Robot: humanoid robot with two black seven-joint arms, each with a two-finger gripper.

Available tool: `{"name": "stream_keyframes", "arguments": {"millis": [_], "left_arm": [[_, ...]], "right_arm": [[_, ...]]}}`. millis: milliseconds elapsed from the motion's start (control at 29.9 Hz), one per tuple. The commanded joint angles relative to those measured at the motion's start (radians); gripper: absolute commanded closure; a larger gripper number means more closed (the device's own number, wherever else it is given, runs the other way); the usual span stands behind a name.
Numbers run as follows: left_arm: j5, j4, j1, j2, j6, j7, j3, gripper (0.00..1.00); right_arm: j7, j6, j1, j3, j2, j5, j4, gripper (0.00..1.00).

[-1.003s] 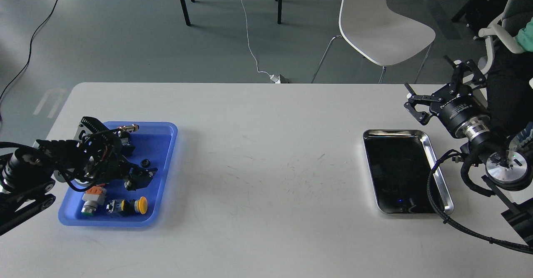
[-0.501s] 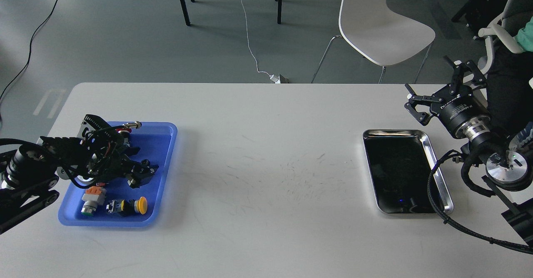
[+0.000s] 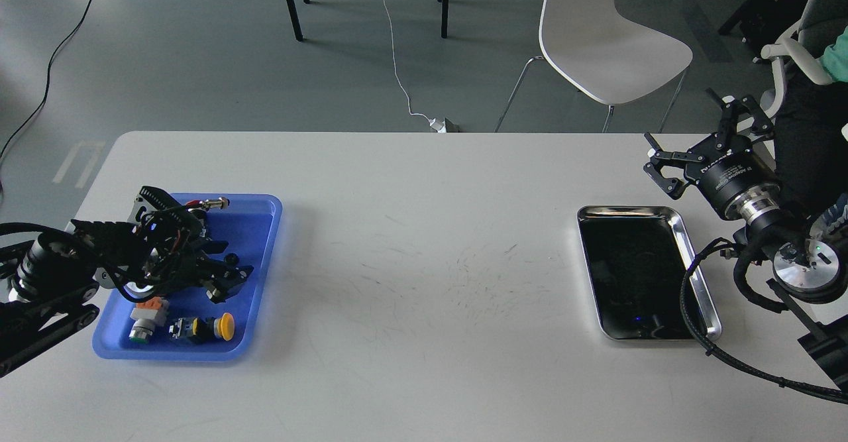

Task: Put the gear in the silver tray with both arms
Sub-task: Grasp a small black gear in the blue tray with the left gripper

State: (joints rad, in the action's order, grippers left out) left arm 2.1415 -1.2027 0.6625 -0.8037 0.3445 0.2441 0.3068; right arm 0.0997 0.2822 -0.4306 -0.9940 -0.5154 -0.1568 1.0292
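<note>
White laminate, scuffed with fine dark scratches near its middle, covers the long rectangular table (image 3: 424, 243) that fills the lower part of the head view. Beyond its far edge lies a grey floor with a white moulded chair on thin metal legs (image 3: 606, 38), 2 pairs of black furniture legs, a white cable running to a small adapter (image 3: 442, 124), and black cables at the upper left. A grey office chair with white armrests (image 3: 805, 38) stands at the upper right edge.

The rectangular shiny steel tray with rounded corners and a dark mirror-like floor (image 3: 695, 263) sits on the table's right side, its floor bare of parts. Just beyond its far right corner the right black claw gripper (image 3: 699, 138) hangs above the table edge, its fingers spread wide and holding nothing. White lettering runs around its black cylindrical body, too small to read.

On the table's left side lies a blue plastic tray with a raised rim (image 3: 262, 207). The left black claw gripper (image 3: 225, 276) reaches low over it; its fingers merge with dark parts there, so how far they are parted, or whether they grip anything, cannot be told. A small black ring-shaped part (image 3: 231, 257) lies just beside the fingertips. Nearer the front of the blue tray rest a yellow-capped push button (image 3: 218, 327) and a grey and orange switch body (image 3: 147, 317).
</note>
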Motion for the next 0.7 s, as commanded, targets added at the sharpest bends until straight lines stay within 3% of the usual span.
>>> {"name": "stream_keyframes", "arguments": {"millis": [0, 334, 668], "left_arm": [[-0.002, 0.003, 0.011, 0.008, 0.016, 0.001, -0.003, 0.39], [0.009, 0.066, 0.011, 0.027, 0.016, 0.009, -0.005, 0.49], [0.008, 0.081, 0.023, 0.031, 0.031, 0.02, -0.006, 0.69]], "right_arm": [[0.0, 0.0, 0.001, 0.0, 0.0, 0.0, -0.001, 0.01], [0.0, 0.0, 0.001, 0.0, 0.0, 0.0, -0.001, 0.01], [0.0, 0.0, 0.0, 0.0, 0.0, 0.0, -0.003, 0.01]]}}
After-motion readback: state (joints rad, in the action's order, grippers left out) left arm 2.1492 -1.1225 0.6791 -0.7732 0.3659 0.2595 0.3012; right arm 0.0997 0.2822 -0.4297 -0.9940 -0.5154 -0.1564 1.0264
